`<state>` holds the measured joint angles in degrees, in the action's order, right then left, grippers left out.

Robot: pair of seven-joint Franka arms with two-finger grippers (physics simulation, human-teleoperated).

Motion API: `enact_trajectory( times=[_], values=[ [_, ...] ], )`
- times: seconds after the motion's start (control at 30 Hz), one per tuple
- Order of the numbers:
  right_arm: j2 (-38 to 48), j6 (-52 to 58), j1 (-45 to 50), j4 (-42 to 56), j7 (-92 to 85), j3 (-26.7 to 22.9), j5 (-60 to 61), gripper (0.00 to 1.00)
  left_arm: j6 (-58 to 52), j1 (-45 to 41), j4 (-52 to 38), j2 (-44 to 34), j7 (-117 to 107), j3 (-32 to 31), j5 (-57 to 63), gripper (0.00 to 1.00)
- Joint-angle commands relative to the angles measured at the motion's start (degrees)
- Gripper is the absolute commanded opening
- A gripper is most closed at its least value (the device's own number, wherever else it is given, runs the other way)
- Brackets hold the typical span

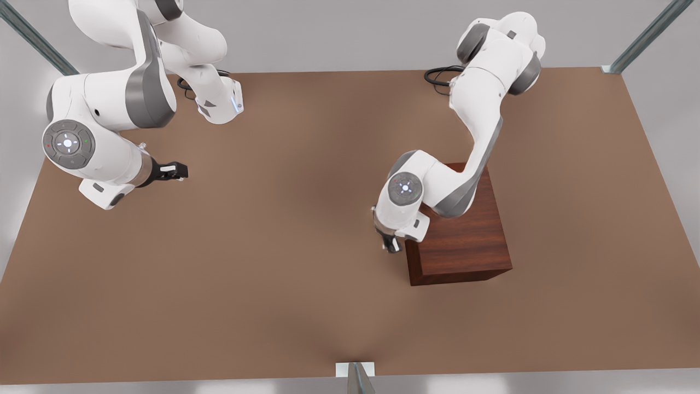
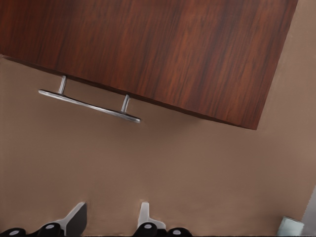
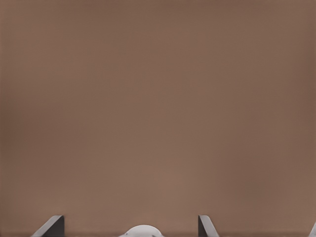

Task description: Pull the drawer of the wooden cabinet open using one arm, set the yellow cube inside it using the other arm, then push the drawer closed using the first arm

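Observation:
The wooden cabinet (image 1: 465, 241) stands right of the table's middle in the front view, partly under the forearm of the arm there. In the left wrist view the cabinet (image 2: 158, 49) shows its top, and the drawer's silver bar handle (image 2: 89, 103) sticks out from its front; the drawer sits flush, shut. My left gripper (image 1: 389, 243) (image 2: 111, 213) hangs open just off the handle side of the cabinet, holding nothing and apart from the handle. My right gripper (image 1: 178, 171) (image 3: 131, 221) waits open over bare table at the front view's left. The yellow cube is out of view.
The brown table (image 1: 273, 262) reaches metal frame posts at its corners (image 1: 645, 38), and a bracket (image 1: 355, 372) sits at its near edge. Both arm bases and black cables (image 1: 440, 76) stand along the far edge.

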<state>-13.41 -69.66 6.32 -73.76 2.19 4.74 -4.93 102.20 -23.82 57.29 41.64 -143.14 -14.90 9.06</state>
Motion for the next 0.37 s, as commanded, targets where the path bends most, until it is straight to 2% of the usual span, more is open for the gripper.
enact_trajectory(
  times=[0.0,0.03,0.1,0.13,0.17,0.2,0.23,0.27,0.33],
  values=[
    [0.1,-0.1,0.0,0.0,0.2,0.0,0.0,1.0,-28.0,3.1,-6.4,-2.5,92.0,-0.1,-1.4,1.0],
    [0.4,-0.2,0.0,-0.1,0.4,-0.2,-0.3,1.0,-35.3,8.8,-7.5,-5.4,105.3,0.0,-0.6,1.0],
    [0.8,-0.5,0.3,-0.2,1.2,-0.2,-2.0,1.0,-40.1,13.9,-7.8,-9.6,127.9,-0.5,1.1,1.0],
    [1.0,-0.6,0.3,-0.3,1.4,-0.3,-2.6,1.0,-40.5,19.3,-2.7,-13.8,156.4,-0.1,1.4,1.0],
    [1.3,-0.6,0.3,-0.4,1.3,-0.4,-2.9,1.0,-30.8,23.3,9.7,-21.9,171.7,-1.8,5.4,1.0],
    [1.5,-0.6,0.3,-0.5,1.3,-0.5,-3.0,1.0,-26.1,22.9,15.2,-26.0,159.9,-1.8,3.5,1.0],
    [1.8,-0.6,0.3,-0.7,1.3,-1.0,-3.1,1.0,-26.4,22.3,14.8,-26.4,151.7,-1.7,-0.2,1.0],
    [1.9,-0.5,0.3,-0.7,1.3,-1.0,-3.0,1.0,-27.4,19.8,13.7,-26.5,151.5,-0.7,-0.2,1.0],
    [1.9,-0.6,0.3,-0.8,1.2,-1.4,-2.8,1.0,-28.8,19.9,12.6,-26.9,151.3,-0.8,-0.4,1.0]
  ],
)
